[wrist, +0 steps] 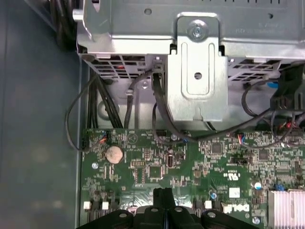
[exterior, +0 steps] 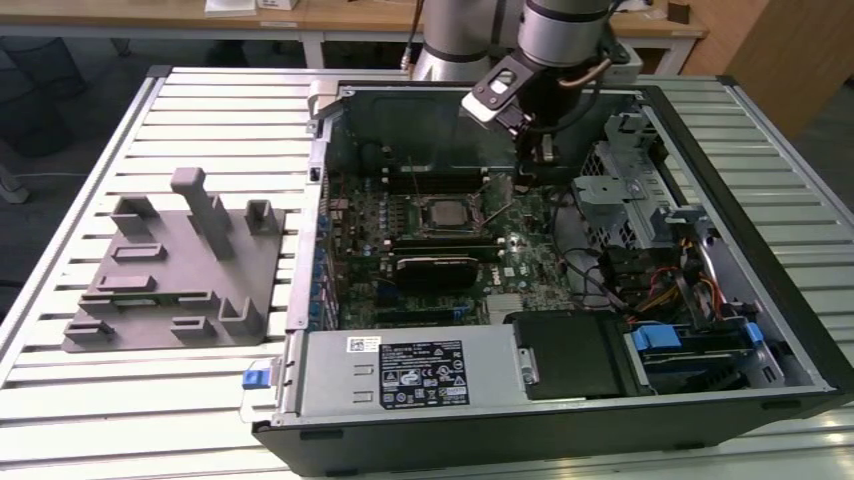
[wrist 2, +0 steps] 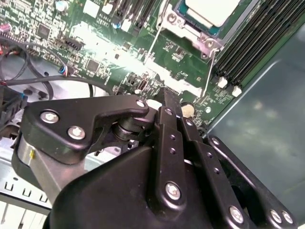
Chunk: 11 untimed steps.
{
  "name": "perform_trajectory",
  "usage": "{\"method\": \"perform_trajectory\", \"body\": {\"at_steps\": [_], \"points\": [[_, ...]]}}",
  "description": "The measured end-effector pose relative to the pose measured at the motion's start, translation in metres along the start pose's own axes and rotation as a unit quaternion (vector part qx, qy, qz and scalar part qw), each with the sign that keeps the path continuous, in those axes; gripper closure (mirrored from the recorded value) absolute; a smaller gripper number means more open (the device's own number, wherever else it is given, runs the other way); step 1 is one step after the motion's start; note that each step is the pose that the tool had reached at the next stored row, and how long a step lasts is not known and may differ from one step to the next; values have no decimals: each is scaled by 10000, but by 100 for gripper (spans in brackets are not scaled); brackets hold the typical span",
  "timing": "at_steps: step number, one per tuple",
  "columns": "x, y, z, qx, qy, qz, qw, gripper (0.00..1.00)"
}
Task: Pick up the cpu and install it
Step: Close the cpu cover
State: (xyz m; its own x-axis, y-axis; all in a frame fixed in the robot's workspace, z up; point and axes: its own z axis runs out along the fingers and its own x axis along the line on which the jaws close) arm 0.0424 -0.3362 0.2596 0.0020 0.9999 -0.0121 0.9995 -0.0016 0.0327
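1. The cpu (wrist 2: 212, 9) lies in its socket (wrist 2: 172, 20).
2. The hand (wrist: 164, 193) hangs clenched and empty over the board (wrist: 143, 167), near the socket.
3. Placing looks done, but the lever (wrist 2: 208, 71) seems unlatched.

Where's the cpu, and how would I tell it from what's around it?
Inside the open computer case, find the green motherboard. Near its middle sits the socket frame, beside long black memory slots. The cpu is the small square within it: pale, smooth silver metal, unlike the dark parts around it.
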Motion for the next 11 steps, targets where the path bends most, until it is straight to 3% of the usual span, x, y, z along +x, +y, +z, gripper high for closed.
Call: {"method": "perform_trajectory", "body": {"at_steps": [4, 11], "points": [[9, 50, 26, 0, 0, -7, 10000, 89], [21, 51, 141, 0, 1, -8, 10000, 89]]}}
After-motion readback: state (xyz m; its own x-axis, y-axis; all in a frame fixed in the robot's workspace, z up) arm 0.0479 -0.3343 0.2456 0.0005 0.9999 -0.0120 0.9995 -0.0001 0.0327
